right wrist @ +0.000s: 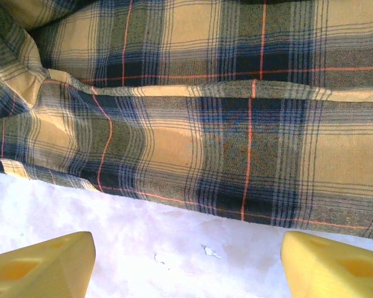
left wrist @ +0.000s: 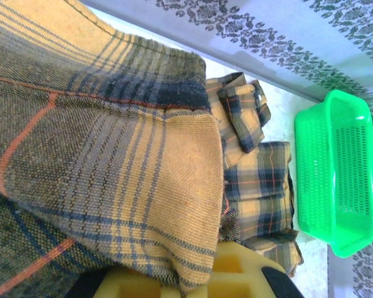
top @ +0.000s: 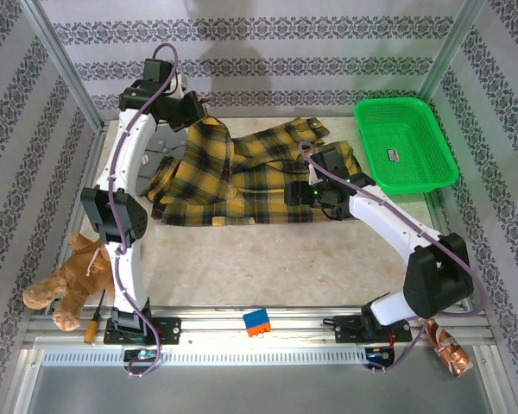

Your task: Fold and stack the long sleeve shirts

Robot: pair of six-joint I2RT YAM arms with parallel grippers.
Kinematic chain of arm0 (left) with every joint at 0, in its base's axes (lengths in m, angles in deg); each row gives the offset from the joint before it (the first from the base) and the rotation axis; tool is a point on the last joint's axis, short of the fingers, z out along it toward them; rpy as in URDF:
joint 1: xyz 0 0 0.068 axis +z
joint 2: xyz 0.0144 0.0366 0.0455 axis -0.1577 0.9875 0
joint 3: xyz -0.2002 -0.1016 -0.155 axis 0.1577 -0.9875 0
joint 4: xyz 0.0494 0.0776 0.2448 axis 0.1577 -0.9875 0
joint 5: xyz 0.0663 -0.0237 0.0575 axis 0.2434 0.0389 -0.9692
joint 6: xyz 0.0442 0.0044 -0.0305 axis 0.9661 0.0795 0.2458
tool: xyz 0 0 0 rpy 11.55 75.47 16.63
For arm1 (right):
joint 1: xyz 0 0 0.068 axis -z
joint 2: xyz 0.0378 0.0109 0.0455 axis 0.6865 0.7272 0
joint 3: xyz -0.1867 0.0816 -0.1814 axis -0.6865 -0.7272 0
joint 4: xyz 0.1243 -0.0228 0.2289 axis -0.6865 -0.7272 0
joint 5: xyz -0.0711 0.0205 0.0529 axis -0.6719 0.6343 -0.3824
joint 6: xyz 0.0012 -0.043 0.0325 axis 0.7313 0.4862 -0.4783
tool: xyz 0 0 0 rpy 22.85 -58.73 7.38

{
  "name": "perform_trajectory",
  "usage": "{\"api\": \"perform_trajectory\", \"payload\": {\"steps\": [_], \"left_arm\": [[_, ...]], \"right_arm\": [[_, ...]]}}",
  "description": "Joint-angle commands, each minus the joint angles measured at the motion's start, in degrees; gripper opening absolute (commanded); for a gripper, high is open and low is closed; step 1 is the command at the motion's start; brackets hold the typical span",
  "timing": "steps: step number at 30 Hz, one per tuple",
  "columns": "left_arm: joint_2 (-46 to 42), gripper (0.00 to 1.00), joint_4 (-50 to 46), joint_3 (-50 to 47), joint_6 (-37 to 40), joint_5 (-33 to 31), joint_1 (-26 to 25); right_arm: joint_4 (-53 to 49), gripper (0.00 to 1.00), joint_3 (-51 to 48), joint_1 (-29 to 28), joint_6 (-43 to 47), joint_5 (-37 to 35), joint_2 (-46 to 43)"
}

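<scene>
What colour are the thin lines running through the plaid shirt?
Red-orange, on the yellow-and-black plaid shirt; clearest in the right wrist view.

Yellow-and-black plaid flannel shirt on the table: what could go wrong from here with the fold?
1. The left gripper, shut on the yellow-and-black plaid flannel shirt, lifts one bunched part, so the cloth may slip out or fold unevenly.
2. The right gripper hangs open above the shirt and pins nothing, so a pull could drag the whole shirt along.
</scene>
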Motion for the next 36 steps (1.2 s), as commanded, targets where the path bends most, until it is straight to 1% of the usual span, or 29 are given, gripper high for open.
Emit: {"api": "perform_trajectory", "payload": {"steps": [1, 3, 7, 11, 14, 16, 21, 24, 26, 28, 30, 33, 34, 36], "left_arm": [[-3.8, 0.0, -1.6, -2.6, -1.9, 5.2, -0.2], [-7.9, 0.0, 1.7, -10.8, -4.9, 8.7, -0.4], [-19.0, 0.0, 8.2, -31.4, -9.6, 12.7, -0.5], [-29.2, 0.0, 9.5, -48.7, -12.5, 14.3, -1.0], [-35.3, 0.0, 10.0, -57.1, -15.4, 15.3, -2.0], [-37.8, 0.0, 8.2, -58.8, -16.2, 15.8, -3.0], [-44.3, 0.0, 1.7, -59.3, -18.0, 14.6, -4.2], [-47.4, 0.0, -1.6, -60.0, -18.9, 12.8, -5.1], [-48.8, 0.0, -1.6, -61.4, -20.0, 11.2, -6.3], [-49.5, 0.0, 1.3, -63.4, -21.7, 9.1, -8.0], [-49.2, 0.0, 7.8, -66.1, -24.5, 7.3, -10.8], [-46.0, 0.0, 16.7, -70.1, -28.3, 5.3, -16.0], [-44.7, 0.02, 19.5, -71.6, -29.7, 5.4, -17.7], [-43.1, 0.1, 23.6, -74.5, -31.7, 4.9, -20.4]], "right_arm": [[0.2, 0.79, 0.3, 0.7, -0.6, -1.2, -0.3], [0.1, 0.79, 0.3, 0.7, -0.5, -1.2, -0.2], [0.1, 0.79, 0.2, 1.0, -0.2, -0.8, -0.1], [0.2, 0.79, -0.4, 1.2, 0.2, 0.1, -0.1], [0.9, 0.79, -1.0, 1.3, 0.4, 1.2, 0.3], [1.1, 0.79, -1.0, 1.4, 0.6, 2.0, 1.0], [2.0, 0.79, -1.6, 1.4, 1.0, 3.1, 1.6], [2.6, 0.79, -2.2, 1.6, 1.4, 3.7, 2.0], [3.1, 0.78, -2.7, 1.7, 1.4, 4.4, 2.2], [3.9, 0.78, -3.1, 1.7, 1.5, 4.9, 2.4], [4.2, 0.78, -3.4, 1.8, 1.5, 5.0, 2.5], [4.4, 0.78, -3.8, 2.1, 1.4, 5.0, 2.5], [4.3, 0.78, -3.8, 2.2, 1.4, 5.1, 2.4], [3.8, 0.78, -3.8, 2.5, 1.6, 5.2, 2.1]]}}
